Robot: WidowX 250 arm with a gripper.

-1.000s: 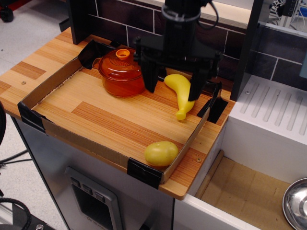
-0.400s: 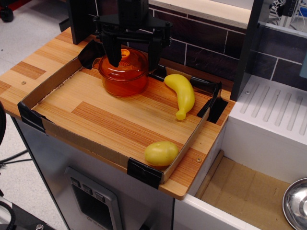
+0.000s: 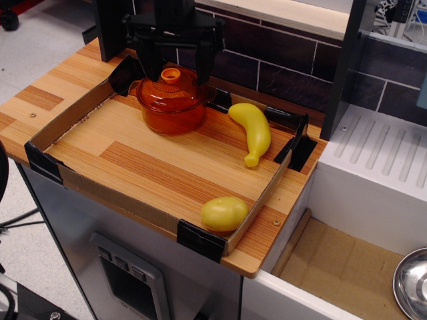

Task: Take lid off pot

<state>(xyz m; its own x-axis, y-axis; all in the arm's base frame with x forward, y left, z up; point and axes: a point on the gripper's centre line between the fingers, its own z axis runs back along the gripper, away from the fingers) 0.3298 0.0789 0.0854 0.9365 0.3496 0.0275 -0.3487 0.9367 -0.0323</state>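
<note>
The lid [image 3: 171, 89] sits closed on the pot [image 3: 169, 110], its small lighter knob [image 3: 171, 75] upright at the centre. The pot stands at the far left of the wooden tray [image 3: 133, 167], close to the tray's far wall and the dark tiled backsplash [image 3: 280, 67].

Directly above it hangs the gripper [image 3: 175, 67]. Its 2 black fingers are spread apart, 1 to the left of the knob and 1 to the right, with their tips at about the knob's height or slightly above. They do not appear to touch the lid or knob, though from this angle that cannot be told for certain.

The step in hand looks like the approach: the gripper is lined up over the knob but nothing is grasped, and the lid is not yet off. The next move calls for a short descent so the fingers bracket the knob, then a firm close on it and a straight lift, keeping clear of the pot's rim so the light pot does not come up or tip with it.

Further out, a yellow banana [image 3: 252, 130] lies to the right of the pot, well apart from it, and a yellow lemon-like fruit [image 3: 224, 213] rests in the tray's near right corner.
</note>
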